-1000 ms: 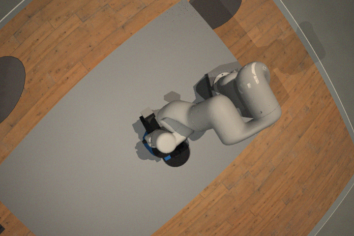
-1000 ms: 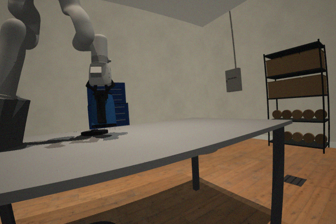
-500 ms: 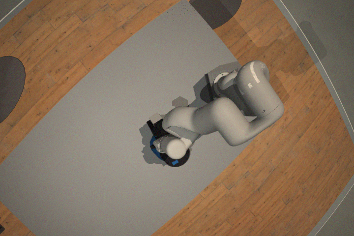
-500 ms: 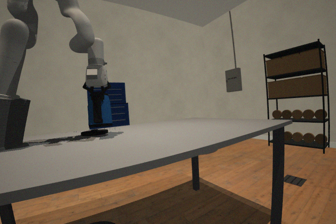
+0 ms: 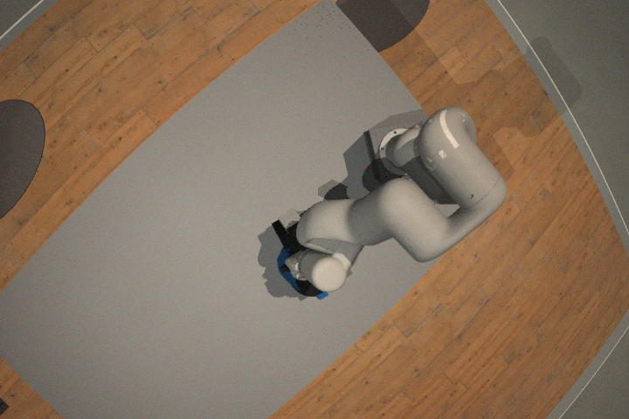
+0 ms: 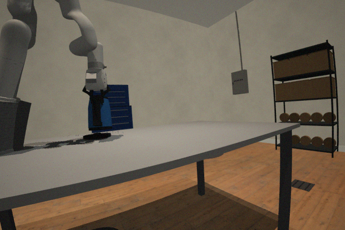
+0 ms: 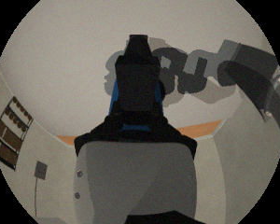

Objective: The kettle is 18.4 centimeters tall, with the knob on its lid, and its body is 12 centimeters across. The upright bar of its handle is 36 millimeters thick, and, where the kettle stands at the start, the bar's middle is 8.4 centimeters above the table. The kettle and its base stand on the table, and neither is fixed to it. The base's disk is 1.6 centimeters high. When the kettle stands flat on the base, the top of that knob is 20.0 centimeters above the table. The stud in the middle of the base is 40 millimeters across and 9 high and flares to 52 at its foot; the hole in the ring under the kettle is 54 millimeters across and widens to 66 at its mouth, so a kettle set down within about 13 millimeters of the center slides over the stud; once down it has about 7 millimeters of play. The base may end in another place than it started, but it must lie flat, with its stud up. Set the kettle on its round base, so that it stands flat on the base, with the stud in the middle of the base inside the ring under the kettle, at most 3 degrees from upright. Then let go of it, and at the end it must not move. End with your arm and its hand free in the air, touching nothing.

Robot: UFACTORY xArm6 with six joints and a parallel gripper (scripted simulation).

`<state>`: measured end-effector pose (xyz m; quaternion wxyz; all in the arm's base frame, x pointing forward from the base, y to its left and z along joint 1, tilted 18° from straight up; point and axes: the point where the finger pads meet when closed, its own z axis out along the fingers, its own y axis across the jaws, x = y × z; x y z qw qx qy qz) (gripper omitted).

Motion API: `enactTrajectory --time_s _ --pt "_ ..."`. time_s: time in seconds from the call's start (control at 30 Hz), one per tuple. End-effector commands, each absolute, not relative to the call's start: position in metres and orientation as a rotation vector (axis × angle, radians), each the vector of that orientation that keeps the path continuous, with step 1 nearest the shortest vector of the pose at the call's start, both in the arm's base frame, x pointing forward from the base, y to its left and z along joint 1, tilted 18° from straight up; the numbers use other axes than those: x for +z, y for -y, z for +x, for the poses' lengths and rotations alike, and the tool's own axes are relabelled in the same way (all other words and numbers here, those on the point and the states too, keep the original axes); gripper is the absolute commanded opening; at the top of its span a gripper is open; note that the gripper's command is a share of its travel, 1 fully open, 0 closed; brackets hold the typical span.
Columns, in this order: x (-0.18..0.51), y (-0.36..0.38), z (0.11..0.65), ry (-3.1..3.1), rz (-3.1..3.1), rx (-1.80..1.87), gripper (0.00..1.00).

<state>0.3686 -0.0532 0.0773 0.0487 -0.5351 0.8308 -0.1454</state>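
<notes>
The blue kettle hangs upright from my gripper, which is shut on the black upright bar of its handle. The black round base lies flat on the grey table, directly under the kettle. A small gap shows between the kettle's bottom and the base. In the overhead view my wrist covers nearly all of both; only blue slivers of the kettle and a dark edge below it show. In the wrist view, blue kettle body shows on either side of the handle.
The arm's grey pedestal stands on the table to the left of the kettle. A blue drawer cabinet stands behind the table. A black shelf rack with boxes stands at the far right.
</notes>
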Motion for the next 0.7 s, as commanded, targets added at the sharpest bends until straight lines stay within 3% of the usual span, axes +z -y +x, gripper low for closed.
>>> enactTrajectory --time_s 0.0,0.67 --pt "0.075 0.038 0.369 -2.531 -1.627 -0.454 0.0" --pt "0.068 0.006 0.368 -2.531 -1.627 -0.454 0.0"
